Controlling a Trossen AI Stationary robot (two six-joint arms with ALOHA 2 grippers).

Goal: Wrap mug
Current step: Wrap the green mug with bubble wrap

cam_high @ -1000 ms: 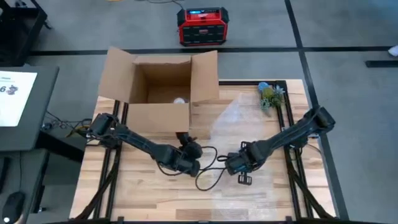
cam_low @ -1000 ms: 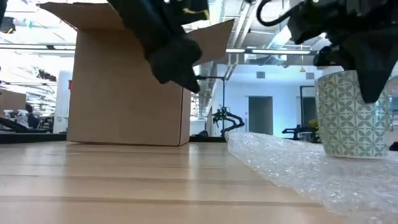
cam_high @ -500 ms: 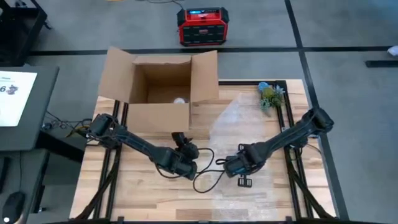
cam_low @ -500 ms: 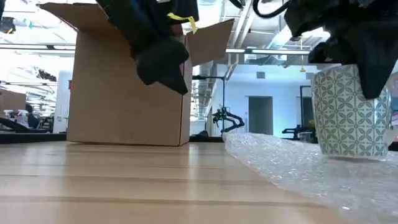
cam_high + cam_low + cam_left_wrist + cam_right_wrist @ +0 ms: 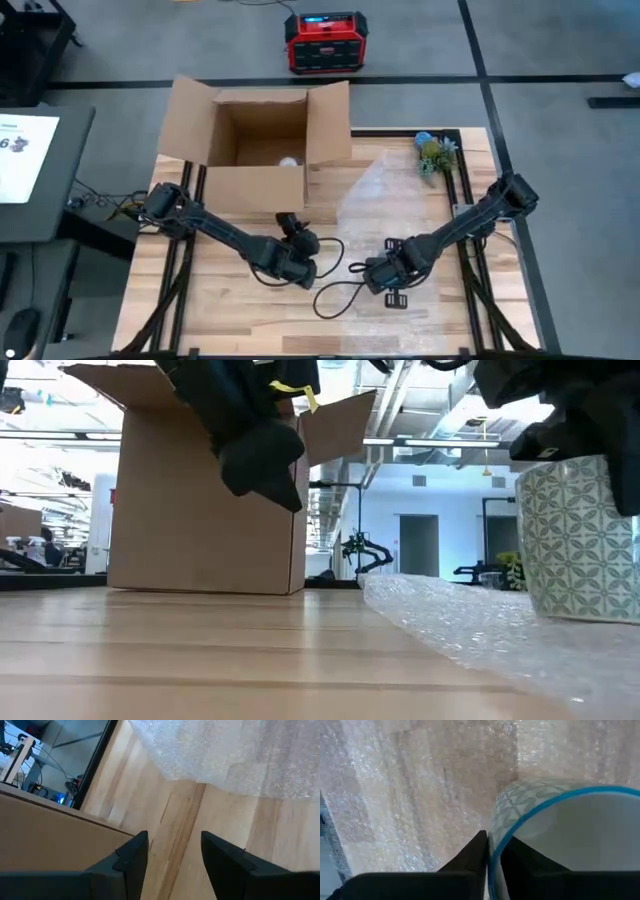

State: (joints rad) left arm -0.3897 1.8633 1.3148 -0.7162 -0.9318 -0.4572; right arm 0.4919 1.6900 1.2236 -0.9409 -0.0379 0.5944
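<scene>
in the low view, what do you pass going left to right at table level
box → left gripper, hanging above the table in front of the box's right edge → bubble wrap → mug, standing on the wrap with the right gripper pinching its rim.

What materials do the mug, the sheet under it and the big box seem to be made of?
The mug looks like glazed ceramic: a smooth wall with a printed green pattern, a blue rim and a white inside. The sheet looks like clear plastic bubble wrap, with a glinting, bubbly surface. The box looks like matte brown corrugated cardboard, with stiff open flaps. The right claw pinches the mug's rim.
</scene>
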